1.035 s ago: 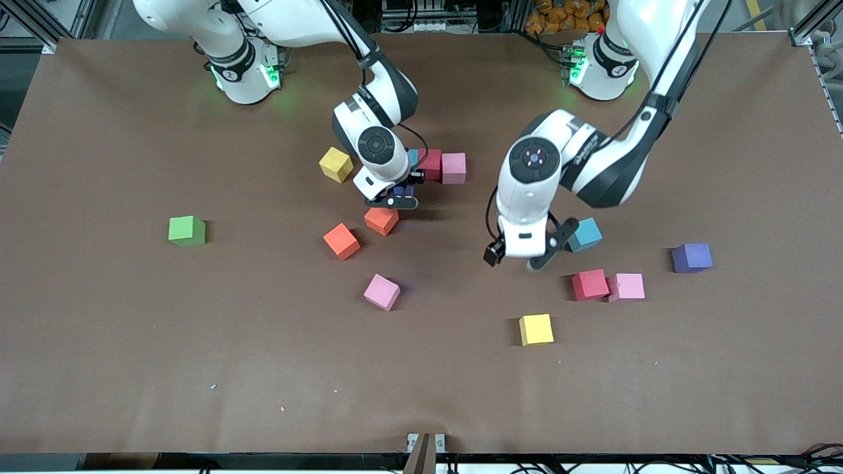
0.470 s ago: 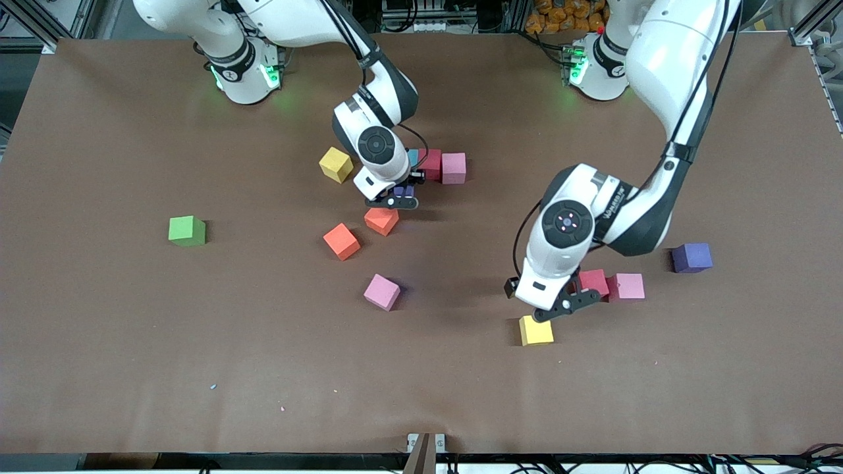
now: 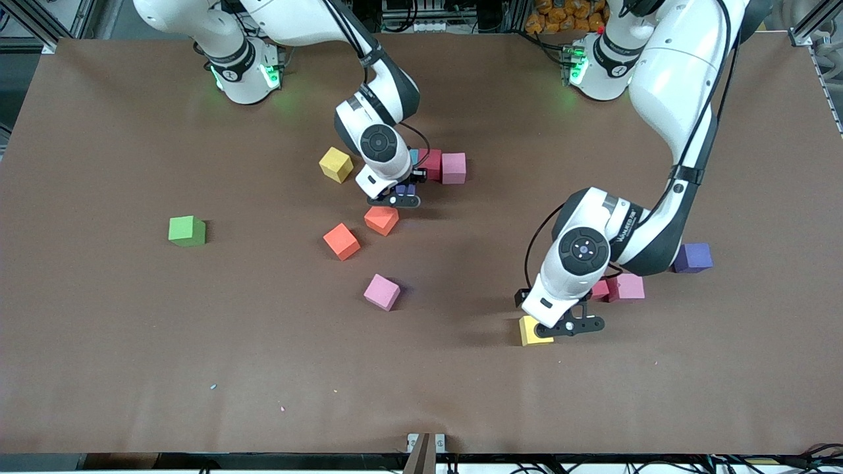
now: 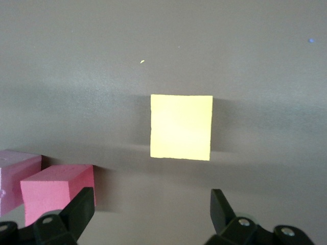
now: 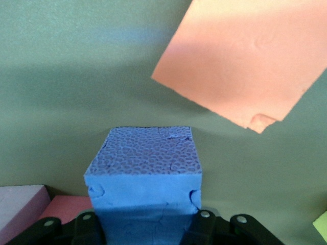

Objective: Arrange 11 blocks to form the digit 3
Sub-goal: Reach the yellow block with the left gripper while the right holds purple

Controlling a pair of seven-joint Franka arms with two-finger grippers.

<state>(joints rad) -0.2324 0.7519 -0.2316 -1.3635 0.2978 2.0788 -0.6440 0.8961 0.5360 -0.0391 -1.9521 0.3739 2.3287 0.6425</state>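
My right gripper (image 3: 403,196) (image 5: 145,224) is shut on a purple-blue block (image 3: 403,190) (image 5: 145,173). It holds the block low, between an orange block (image 3: 381,220) (image 5: 240,61) and a touching row of light blue (image 3: 413,157), red (image 3: 431,163) and pink (image 3: 453,168) blocks. My left gripper (image 3: 553,315) (image 4: 150,212) is open, just above a yellow block (image 3: 530,332) (image 4: 181,126). That block lies a little ahead of its fingers, not between them. A red block (image 3: 600,289) (image 4: 56,189) and a pink block (image 3: 629,286) (image 4: 15,173) touch beside it.
Loose on the brown table (image 3: 197,342) lie a second yellow block (image 3: 336,164), another orange one (image 3: 341,241), a pink one (image 3: 382,291), a purple one (image 3: 691,257) and a green cube (image 3: 186,231) toward the right arm's end.
The left arm has swung toward the front camera, from beside a light blue block to over the yellow block, and now covers that light blue block. The right gripper has barely moved.
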